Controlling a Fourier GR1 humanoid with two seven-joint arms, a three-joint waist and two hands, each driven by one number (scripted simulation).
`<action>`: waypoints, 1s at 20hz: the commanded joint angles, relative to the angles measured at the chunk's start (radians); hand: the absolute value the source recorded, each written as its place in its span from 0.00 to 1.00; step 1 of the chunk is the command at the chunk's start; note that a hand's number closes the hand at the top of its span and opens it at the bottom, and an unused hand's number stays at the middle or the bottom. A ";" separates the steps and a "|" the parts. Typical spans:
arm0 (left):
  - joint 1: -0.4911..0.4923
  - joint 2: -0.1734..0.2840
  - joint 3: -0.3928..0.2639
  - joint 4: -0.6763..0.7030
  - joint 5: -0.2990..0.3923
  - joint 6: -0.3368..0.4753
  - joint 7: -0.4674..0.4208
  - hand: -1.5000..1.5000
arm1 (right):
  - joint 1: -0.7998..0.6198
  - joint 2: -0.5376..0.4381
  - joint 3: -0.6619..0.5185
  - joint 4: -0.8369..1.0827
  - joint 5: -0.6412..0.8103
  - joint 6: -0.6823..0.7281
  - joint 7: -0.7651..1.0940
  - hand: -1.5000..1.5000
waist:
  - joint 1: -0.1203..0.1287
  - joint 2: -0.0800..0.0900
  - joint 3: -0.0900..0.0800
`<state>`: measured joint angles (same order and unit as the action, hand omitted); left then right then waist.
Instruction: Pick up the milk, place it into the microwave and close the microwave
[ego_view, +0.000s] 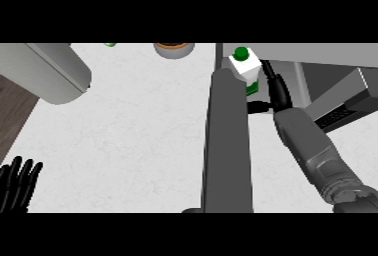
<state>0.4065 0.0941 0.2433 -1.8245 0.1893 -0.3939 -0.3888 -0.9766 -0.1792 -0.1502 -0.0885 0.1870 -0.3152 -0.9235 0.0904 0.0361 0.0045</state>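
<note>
The milk (243, 63) is a white carton with a green cap, upright at the microwave's (325, 55) open front at the top right. My right hand (277, 92) reaches in from the lower right. Its fingers lie along the carton's right side and its thumb is spread, so it is open beside the milk. The carton's lower part is hidden behind the open microwave door (226, 145), a long dark grey panel seen edge-on down the middle. At the lower left edge my left hand (18, 184) rests open, fingers up.
A large grey rounded body (52, 70) lies at the upper left. A brown-rimmed round vessel (173, 48) and a small green thing (111, 44) sit at the counter's far edge. A dark wood strip (11, 117) borders the white counter (125, 140) on the left.
</note>
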 joint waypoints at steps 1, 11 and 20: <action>0.061 -0.023 -0.021 -0.040 -0.028 -0.003 -0.017 0.00 | 0.070 0.011 -0.016 0.005 -0.017 0.094 -0.072 0.00 | -0.011 -0.007 0.000; 0.115 -0.014 -0.135 -0.054 -0.030 -0.136 -0.038 0.00 | 0.144 0.022 -0.028 -0.025 -0.046 0.398 -0.130 0.00 | -0.053 -0.026 -0.003; 0.081 -0.071 -0.289 -0.092 -0.129 -0.119 0.029 0.00 | 0.326 0.001 0.004 -0.102 -0.044 0.621 -0.223 0.00 | -0.091 -0.037 -0.003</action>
<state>0.4896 0.0483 0.0320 -1.8921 0.1026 -0.5109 -0.3870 -0.7237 -0.1670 -0.1583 -0.1651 0.1422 0.1570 -1.0245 0.0117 0.0036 0.0012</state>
